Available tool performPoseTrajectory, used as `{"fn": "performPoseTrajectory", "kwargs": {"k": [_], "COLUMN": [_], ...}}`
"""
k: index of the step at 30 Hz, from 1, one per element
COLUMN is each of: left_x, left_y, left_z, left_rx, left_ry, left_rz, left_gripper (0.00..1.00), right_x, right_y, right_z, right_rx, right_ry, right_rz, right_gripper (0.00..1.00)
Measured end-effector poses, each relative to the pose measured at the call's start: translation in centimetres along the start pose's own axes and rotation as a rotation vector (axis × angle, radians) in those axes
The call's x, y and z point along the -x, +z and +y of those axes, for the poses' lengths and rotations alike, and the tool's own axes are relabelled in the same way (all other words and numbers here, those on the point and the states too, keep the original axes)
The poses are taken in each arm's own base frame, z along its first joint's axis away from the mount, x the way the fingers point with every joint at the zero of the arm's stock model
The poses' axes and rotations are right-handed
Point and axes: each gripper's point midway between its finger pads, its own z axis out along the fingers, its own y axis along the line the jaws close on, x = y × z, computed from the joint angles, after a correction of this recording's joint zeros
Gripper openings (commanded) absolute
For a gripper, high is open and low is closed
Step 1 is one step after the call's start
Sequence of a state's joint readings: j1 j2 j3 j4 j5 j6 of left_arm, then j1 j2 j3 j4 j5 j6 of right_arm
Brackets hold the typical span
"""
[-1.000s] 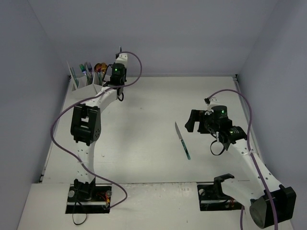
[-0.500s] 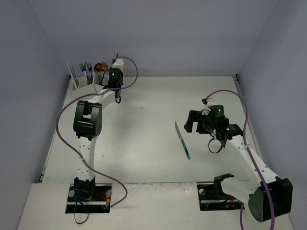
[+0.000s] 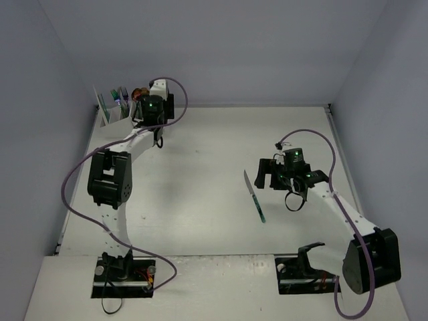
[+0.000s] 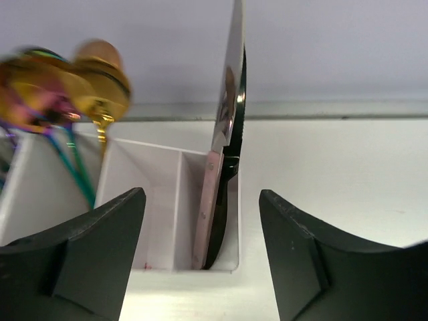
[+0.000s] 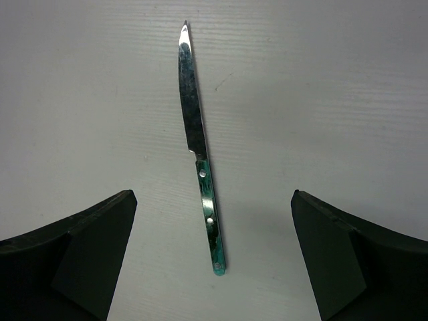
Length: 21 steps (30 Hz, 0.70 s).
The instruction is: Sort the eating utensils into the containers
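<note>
The white containers (image 3: 110,116) stand in the far left corner with forks (image 3: 121,95) and gold spoons (image 4: 100,77) upright in them. In the left wrist view, a pink-handled knife (image 4: 208,207) and a black knife (image 4: 227,194) stand together in the rightmost compartment (image 4: 150,200). My left gripper (image 4: 200,267) hangs open just in front of that compartment, holding nothing. A teal-handled knife (image 5: 200,167) lies flat on the table (image 3: 200,167). My right gripper (image 5: 211,200) is open over its handle, its fingers (image 5: 73,254) clear of it on both sides.
Grey walls close in the table at the back and on both sides. The rack stands against the back left corner. Purple cables loop off both arms. The teal-handled knife (image 3: 255,196) lies right of centre, just left of my right gripper (image 3: 266,175).
My left gripper has opened at the rack, leaving a knife standing in the compartment. The right arm has edged closer to the teal-handled knife, still open.
</note>
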<state>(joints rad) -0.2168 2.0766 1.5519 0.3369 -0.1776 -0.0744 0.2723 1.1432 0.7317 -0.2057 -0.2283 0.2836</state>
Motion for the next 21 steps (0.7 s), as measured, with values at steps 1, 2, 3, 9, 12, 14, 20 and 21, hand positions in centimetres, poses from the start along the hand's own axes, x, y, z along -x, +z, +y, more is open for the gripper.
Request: {"fn": "performPoseTrajectory", "kwargs": {"k": [1, 2, 3, 9, 12, 14, 20, 21], "left_x": [1.1, 2.2, 3.3, 10.7, 12.5, 12.4, 6.2, 4.7], "left_y": [-0.9, -1.8, -3.0, -12.3, -17.4, -20.4, -27.2, -28.0], "left_z": [0.1, 0.1, 0.2, -1.5, -2.7, -3.2, -3.4, -3.6], "left_rx": [-0.002, -0.005, -0.008, -0.085, -0.151, -0.197, -0.285, -0.293], "left_ry": [-0.013, -0.026, -0.042, -0.148, -0.215, -0.254, -0.331, -0.334], "left_rz": [-0.017, -0.035, -0.051, -0.145, -0.129, -0.079, 0.130, 0.173], "left_gripper": [0.70, 0.72, 0.73, 0.76, 0.76, 0.76, 0.76, 0.76], "right_x": [-0.3, -0.8, -1.4, -5.4, -7.1, -7.9, -8.5, -8.6], "right_y": [0.4, 1.0, 1.6, 4.4, 5.2, 5.5, 5.7, 5.8], "right_z": [-0.1, -0.2, -0.2, 0.5, 1.1, 1.5, 1.8, 1.8], "right_rx": [-0.008, -0.019, -0.028, -0.060, -0.066, -0.070, -0.097, -0.105], "right_ry": [-0.002, -0.007, -0.014, -0.065, -0.087, -0.097, -0.106, -0.105], "right_rz": [0.015, 0.040, 0.067, 0.227, 0.282, 0.304, 0.312, 0.309], "right_gripper": [0.98, 0.98, 0.97, 0.88, 0.79, 0.74, 0.52, 0.49]}}
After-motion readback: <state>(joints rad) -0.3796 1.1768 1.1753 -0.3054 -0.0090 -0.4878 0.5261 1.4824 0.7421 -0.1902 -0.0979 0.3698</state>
